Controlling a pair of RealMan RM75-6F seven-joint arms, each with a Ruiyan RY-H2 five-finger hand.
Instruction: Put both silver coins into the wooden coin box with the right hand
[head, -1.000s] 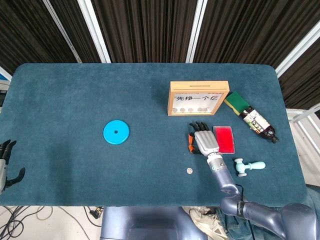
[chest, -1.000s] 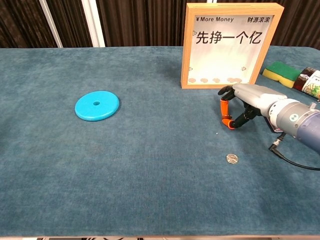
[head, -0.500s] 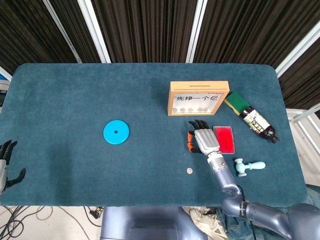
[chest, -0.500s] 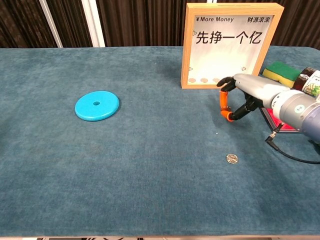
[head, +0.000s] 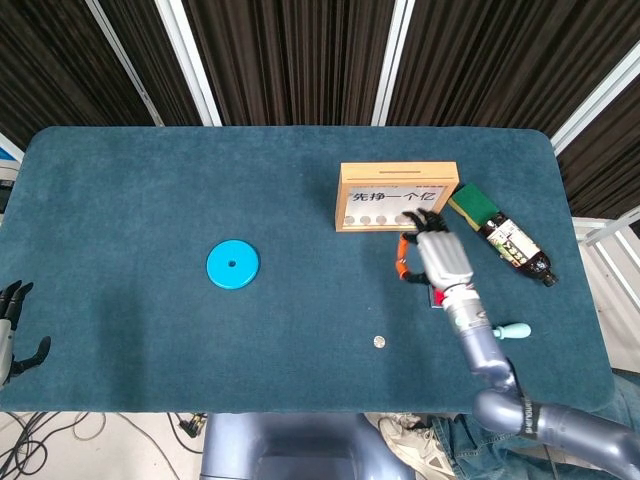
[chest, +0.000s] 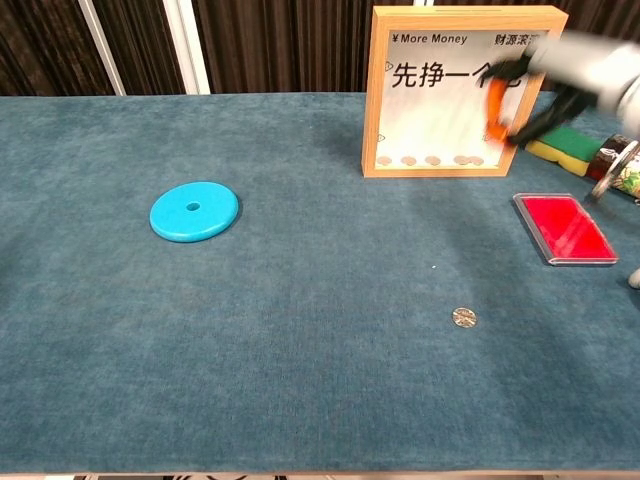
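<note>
The wooden coin box (head: 397, 196) stands upright at the back right of the table, with several coins along the bottom of its window (chest: 432, 159). One silver coin (head: 378, 342) lies flat on the cloth near the front edge, also visible in the chest view (chest: 463, 317). My right hand (head: 430, 252) is raised off the table just in front of the box's right half (chest: 530, 85), blurred, thumb and fingers closed in a pinch. What it pinches is hidden. My left hand (head: 10, 325) hangs over the table's front left corner with fingers apart.
A blue disc (head: 232, 265) lies left of centre. A red flat case (chest: 563, 228) lies right of the coin. A green-yellow sponge (head: 473, 205) and a dark bottle (head: 515, 243) lie right of the box. A teal toy hammer (head: 515, 330) sits by my right forearm.
My right hand rose from the cloth beside the red case and moved back and right, up to the box front. The red case now shows fully. The lying coin stayed put.
</note>
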